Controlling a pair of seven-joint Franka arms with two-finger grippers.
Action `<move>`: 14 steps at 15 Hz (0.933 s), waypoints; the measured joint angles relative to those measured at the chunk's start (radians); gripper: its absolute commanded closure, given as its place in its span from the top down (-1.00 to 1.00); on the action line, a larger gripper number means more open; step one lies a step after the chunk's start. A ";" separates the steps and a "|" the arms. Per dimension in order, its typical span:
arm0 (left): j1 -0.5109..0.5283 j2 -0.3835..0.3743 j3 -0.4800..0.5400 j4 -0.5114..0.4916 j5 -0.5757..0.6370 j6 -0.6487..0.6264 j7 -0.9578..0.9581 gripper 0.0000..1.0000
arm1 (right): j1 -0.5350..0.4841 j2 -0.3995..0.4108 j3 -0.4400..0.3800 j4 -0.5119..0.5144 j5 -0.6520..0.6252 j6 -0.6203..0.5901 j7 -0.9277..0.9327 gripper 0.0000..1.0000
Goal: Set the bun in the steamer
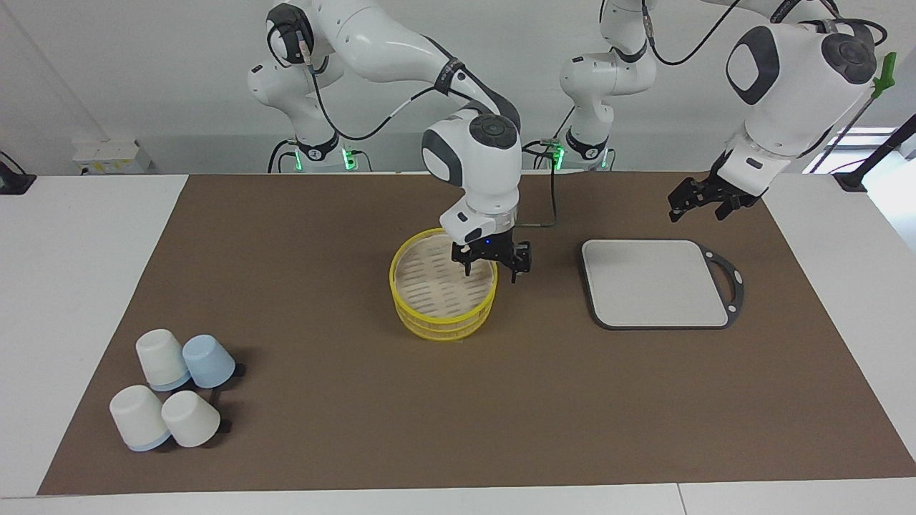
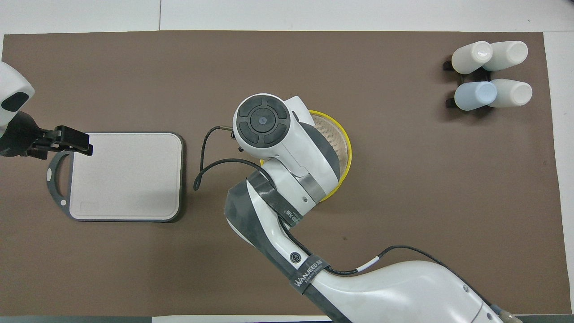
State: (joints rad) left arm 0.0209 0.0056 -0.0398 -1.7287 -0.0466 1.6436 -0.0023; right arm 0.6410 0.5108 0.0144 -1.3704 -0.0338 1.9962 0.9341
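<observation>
Two arms share this desk [image 1: 458, 415], but only the right gripper [image 1: 491, 270] is at work, well above the steamer [image 1: 436, 325] in the middle of the facing view. Its jaws stand apart with nothing visible between them. We cannot find the bun: the slats that show are bare, and the arm hides the rest of the basket in the overhead view, so it may lie under the gripper. If it has been let go, we judge the right move is a straight lift, keeping the fingers off the yellow rim so the light basket is not dragged. If it is not in there, the bun must be found first. Room is generous: bare mat rings the steamer, the grey board [image 1: 655, 286] sits well apart, and the upturned cups [image 1: 163, 357] cluster low in the frame. The left gripper [image 1: 700, 207] waits at the upper edge, over the desk by the board's corner, its jaws apart.
</observation>
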 measured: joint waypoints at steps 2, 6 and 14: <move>0.000 0.000 -0.004 0.000 0.000 0.007 0.001 1.00 | -0.029 -0.051 -0.001 0.005 0.000 -0.060 -0.079 1.00; -0.002 0.001 -0.036 0.013 0.000 0.006 0.004 1.00 | -0.104 -0.139 -0.002 0.006 0.000 -0.164 -0.267 1.00; -0.003 0.004 -0.050 0.021 0.000 -0.027 0.004 1.00 | -0.331 -0.220 -0.007 0.006 -0.003 -0.290 -0.781 1.00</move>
State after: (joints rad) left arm 0.0177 0.0099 -0.0894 -1.7077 -0.0466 1.6170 0.0014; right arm 0.3100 0.2912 0.0071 -1.3642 -0.0373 1.7064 0.1533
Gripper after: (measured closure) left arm 0.000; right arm 0.000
